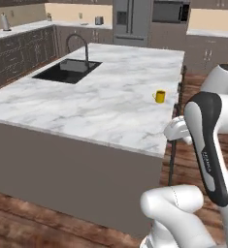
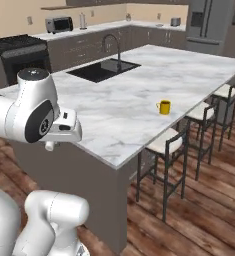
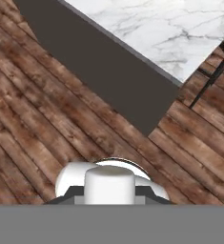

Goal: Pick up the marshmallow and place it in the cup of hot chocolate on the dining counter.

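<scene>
The dining counter [image 1: 96, 101], a broad island of white marble with grey veins, is shown with a black sink [image 1: 67, 70] and a curved faucet [image 1: 79, 46] at its far left. The cup of hot chocolate [image 2: 163, 107], a small yellow mug with a side handle, is set near the counter's right edge, above dark-framed stools [image 2: 166, 145]. The marshmallow cannot be made out on the counter (it may be too small to resolve). The gripper [image 1: 177, 130] is held off the counter's near corner, over the plank wood floor [image 3: 46, 119]; whether its jaws are apart or closed cannot be told. The marshmallow is judged light, soft and easily crushed, so a gentle pinch across its flat sides would be advised.
</scene>
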